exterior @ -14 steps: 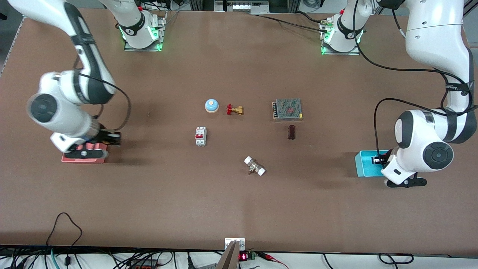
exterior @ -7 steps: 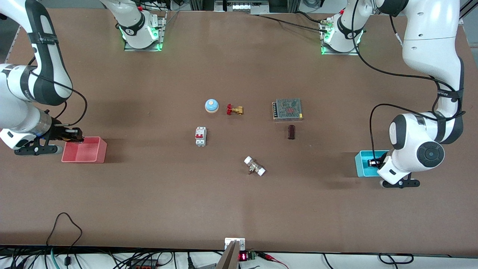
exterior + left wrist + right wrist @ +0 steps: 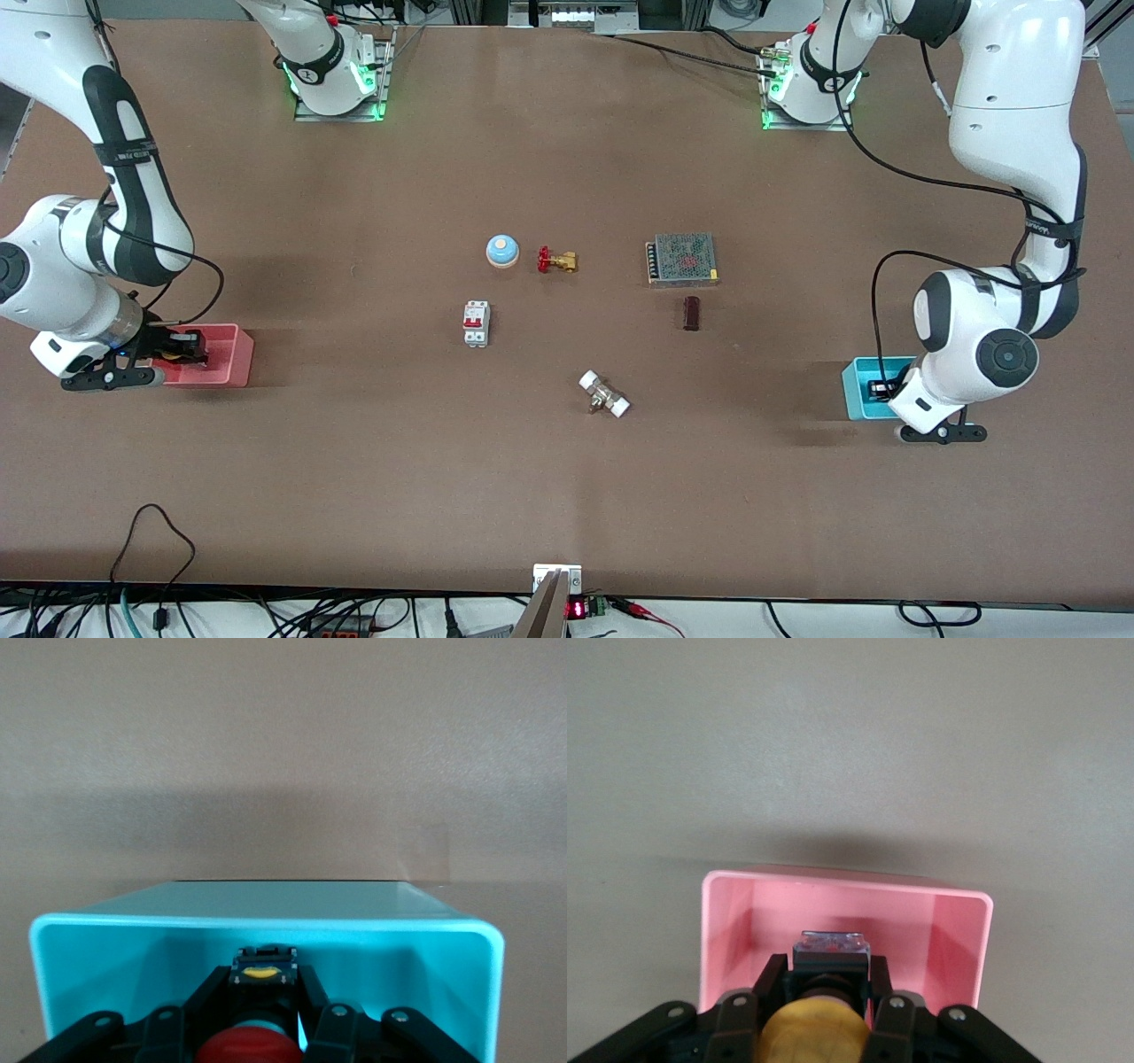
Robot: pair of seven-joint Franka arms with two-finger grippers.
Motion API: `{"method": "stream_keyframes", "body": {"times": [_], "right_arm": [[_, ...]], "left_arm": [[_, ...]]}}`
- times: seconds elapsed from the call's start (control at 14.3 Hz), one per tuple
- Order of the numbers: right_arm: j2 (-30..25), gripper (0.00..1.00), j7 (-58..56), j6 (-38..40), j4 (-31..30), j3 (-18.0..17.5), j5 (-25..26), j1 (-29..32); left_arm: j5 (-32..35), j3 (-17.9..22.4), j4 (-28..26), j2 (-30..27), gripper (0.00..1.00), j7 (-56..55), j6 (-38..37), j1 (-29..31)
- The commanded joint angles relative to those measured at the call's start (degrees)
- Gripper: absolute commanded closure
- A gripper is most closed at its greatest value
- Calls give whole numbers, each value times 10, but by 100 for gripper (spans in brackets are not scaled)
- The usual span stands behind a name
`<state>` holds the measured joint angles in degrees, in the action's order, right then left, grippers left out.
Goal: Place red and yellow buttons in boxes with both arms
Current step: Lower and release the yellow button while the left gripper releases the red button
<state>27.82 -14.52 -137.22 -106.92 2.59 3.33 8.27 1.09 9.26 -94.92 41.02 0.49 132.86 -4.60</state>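
Observation:
My left gripper is shut on the red button and holds it inside the cyan box, which also shows in the left wrist view. My right gripper is shut on the orange-yellow button and holds it above the pink box, which also shows in the right wrist view. The cyan box stands at the left arm's end of the table, the pink box at the right arm's end. Both buttons are partly hidden by the arms in the front view.
In the table's middle stand a blue bell, a brass valve with red handwheel, a grey mesh-topped unit, a dark cylinder, a white breaker with red switches and a white-capped fitting.
My right arm swung off the pink box toward the table's end and has come back over it, lower. My left gripper has sunk a little deeper into the cyan box.

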Motion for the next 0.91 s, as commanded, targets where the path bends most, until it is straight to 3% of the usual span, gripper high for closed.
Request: {"method": "stream_keyframes", "body": {"times": [0.0, 0.07, 0.14, 0.35, 0.49, 0.63, 0.77, 0.84], "right_arm": [[8, 97, -14, -16, -1, 3, -7, 3], [13, 97, -14, -20, -1, 4, -6, 3], [18, 97, -14, -24, -2, 4, -7, 3], [29, 94, -14, -34, -6, 4, -7, 6], [36, 89, -14, -41, -6, 4, -7, 9], [38, 69, -14, -42, -6, 4, -7, 9], [38, 13, -9, -43, -6, 4, -8, 9], [37, 10, -8, -42, -6, 4, -8, 9]], "left_arm": [[-10, -5, -12, -5, 40, 18, 11, 4], [-10, -5, -11, -8, 20, 16, 9, 4], [-10, -5, -11, -10, 12, 16, 7, 4], [-10, -5, -10, -29, 1, 17, -8, 4], [-10, -5, -5, -50, 0, 17, -43, 2], [-9, -5, -3, -83, 0, 18, -91, -1], [-8, -5, 5, -121, 0, 24, -134, -1], [-8, -6, 18, -134, 0, 27, -160, -2]]}}
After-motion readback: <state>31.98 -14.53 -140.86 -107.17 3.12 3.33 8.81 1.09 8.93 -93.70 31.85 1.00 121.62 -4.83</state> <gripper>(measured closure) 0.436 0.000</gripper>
